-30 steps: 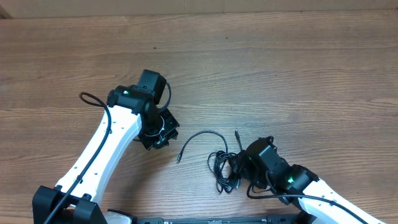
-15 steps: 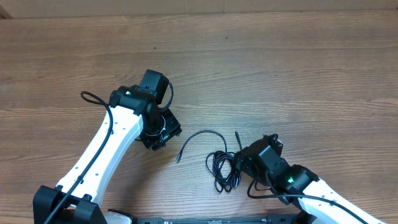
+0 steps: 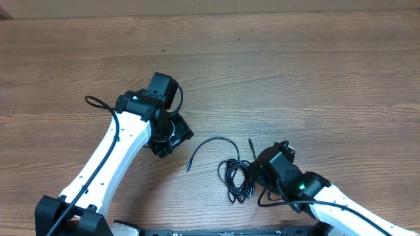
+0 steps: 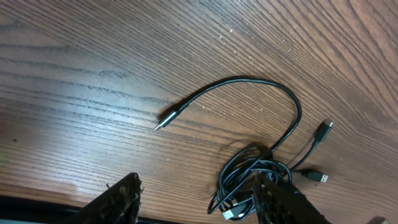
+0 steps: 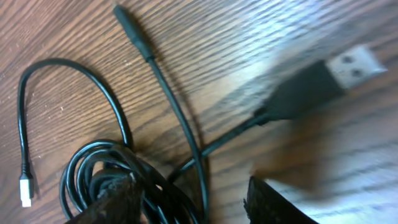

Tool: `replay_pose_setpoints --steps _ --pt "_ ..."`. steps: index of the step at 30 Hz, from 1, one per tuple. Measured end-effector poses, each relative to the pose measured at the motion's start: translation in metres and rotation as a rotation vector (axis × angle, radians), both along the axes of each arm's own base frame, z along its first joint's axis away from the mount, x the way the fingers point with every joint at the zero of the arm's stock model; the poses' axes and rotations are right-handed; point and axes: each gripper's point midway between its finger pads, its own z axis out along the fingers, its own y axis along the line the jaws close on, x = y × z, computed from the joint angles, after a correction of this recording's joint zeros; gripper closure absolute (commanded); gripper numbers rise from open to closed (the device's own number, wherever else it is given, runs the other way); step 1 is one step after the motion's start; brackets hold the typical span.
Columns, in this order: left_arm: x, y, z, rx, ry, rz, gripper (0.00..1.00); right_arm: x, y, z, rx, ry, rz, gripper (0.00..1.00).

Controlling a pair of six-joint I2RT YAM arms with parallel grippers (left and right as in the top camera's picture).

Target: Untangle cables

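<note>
while both the left gripper (image 4: 199, 190) and the right gripper (image 5: 189, 190) are held open and empty, the cables (image 3: 236, 180) are found lying about where they were before.

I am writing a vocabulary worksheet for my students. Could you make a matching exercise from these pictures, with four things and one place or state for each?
Things:
1. coiled cables
2. USB-A plug
3. left gripper
4. right gripper

States:
a. open, with cords lying between its fingers
b. wound in loops on the table
c. open, not touching any cord
d. silver end, lying on the wood

Pairs: 1-b, 2-d, 3-c, 4-a
</note>
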Motion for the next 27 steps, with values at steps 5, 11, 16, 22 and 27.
replay_pose_setpoints --steps 5,11,16,22,27 --pt "0.000 0.000 0.000 0.000 0.000 0.008 0.39 0.006 0.019 0.004 0.045 -0.046 0.117 0.49" --pt "-0.002 0.001 0.000 0.004 0.014 0.018 0.37 0.009 0.037 0.013 0.099 -0.102 0.238 0.71" --pt "-0.004 0.003 -0.001 0.014 0.021 0.019 0.38 0.024 0.068 0.040 0.243 -0.217 0.305 0.87" --pt "-0.002 0.008 -0.002 0.042 0.011 0.022 0.40 0.045 0.095 0.071 0.369 -0.368 0.342 0.89" --pt "-0.001 0.018 -0.003 0.068 0.017 0.048 0.35 0.059 0.110 0.087 0.432 -0.460 0.351 0.89"
